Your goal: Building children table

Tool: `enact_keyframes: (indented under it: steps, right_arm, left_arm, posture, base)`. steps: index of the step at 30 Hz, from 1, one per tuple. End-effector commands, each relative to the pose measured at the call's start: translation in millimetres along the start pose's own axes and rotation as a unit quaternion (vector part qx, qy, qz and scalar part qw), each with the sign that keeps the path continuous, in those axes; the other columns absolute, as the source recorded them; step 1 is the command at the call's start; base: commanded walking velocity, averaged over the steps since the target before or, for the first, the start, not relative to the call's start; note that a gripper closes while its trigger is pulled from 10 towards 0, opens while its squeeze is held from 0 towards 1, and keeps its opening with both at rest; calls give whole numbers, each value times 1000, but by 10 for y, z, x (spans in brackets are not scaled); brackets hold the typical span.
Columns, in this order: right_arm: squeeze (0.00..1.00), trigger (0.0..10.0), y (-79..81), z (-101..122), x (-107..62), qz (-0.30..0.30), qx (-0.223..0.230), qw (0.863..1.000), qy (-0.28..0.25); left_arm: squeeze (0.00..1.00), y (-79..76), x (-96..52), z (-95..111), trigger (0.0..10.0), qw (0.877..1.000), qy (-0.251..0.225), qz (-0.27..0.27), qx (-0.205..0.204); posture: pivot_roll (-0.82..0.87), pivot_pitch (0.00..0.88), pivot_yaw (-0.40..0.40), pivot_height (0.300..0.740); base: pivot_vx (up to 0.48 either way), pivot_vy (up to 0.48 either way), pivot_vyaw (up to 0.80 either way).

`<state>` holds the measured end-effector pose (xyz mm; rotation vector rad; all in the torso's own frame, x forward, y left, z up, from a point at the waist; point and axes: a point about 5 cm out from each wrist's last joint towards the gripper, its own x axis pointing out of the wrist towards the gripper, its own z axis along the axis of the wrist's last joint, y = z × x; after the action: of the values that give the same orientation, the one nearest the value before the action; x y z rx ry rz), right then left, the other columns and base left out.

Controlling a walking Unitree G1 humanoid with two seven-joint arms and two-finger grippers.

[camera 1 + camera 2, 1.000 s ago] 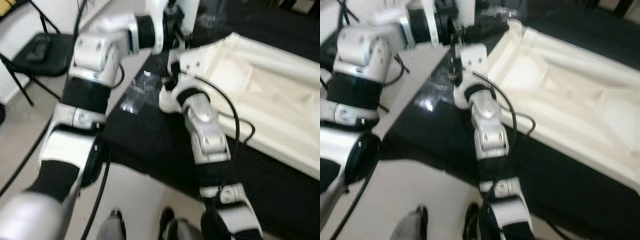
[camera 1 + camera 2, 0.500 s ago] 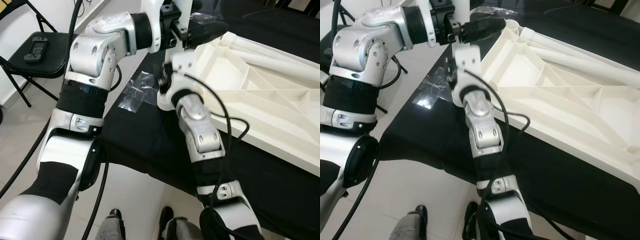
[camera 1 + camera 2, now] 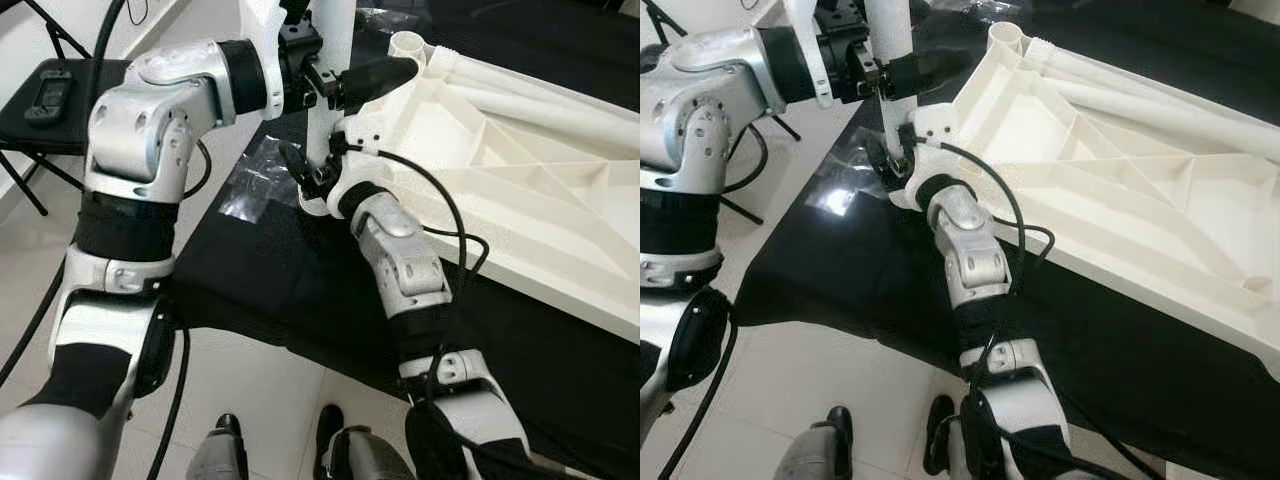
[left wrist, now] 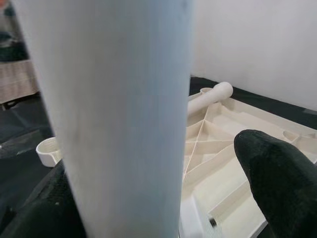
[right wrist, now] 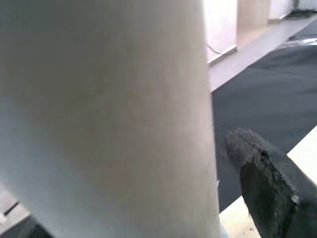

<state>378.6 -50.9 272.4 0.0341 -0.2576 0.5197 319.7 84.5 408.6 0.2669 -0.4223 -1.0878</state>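
White round plastic table leg [image 3: 333, 60] stands upright at the near-left corner of the upside-down cream ribbed tabletop [image 3: 1140, 170]. Left gripper [image 3: 335, 82] open around mid-leg, right gripper [image 3: 892, 160] open around it near the foot. Likely light, stiff, slick — grip low, keep it plumb.

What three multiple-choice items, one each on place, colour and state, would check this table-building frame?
1. Where does the white tabletop lie?
A. ribbed underside up on the black cloth
B. on the folding chair
C. on the floor

2. What colour is the table leg?
A. black
B. white
C. red

3. How is the leg placed?
A. lying loose on the cloth
B. upright, between the open fingers of both pincers
C. in a person's hand

Key: 1 A, its ribs face up on the black cloth. 2 B, it matches the tabletop. 3 B, the left pincer is open around it high up and the right pincer low.
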Motion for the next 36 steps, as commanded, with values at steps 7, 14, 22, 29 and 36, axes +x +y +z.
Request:
enact_keyframes:
  steps: [7,14,22,29,36]
  right_arm:
    - [0,10000,-17,138,98,17,0,1000,-26]
    - [0,10000,-45,161,127,19,1,999,-30]
    - [0,10000,-81,154,142,21,2,999,-32]
    - [0,10000,-108,167,156,39,0,999,-35]
    - [0,9098,-103,201,186,84,-13,996,-33]
  left_arm:
    - [0,-196,-89,182,10000,999,-14,-40,33]
    - [0,-140,-254,220,10000,996,7,18,88]
    - [0,-91,-426,191,10000,988,29,86,127]
    - [0,-149,-551,39,10000,977,38,160,133]
    - [0,-303,-677,-154,10000,972,51,209,92]
  posture:
    - [166,316,-82,740]
    - [167,316,-82,740]
    - [169,316,-83,740]
    - [180,321,-87,740]
    - [185,333,-91,740]
  base:
    - [0,0,0]
    - [0,0,0]
    - [0,0,0]
    - [0,0,0]
    - [0,0,0]
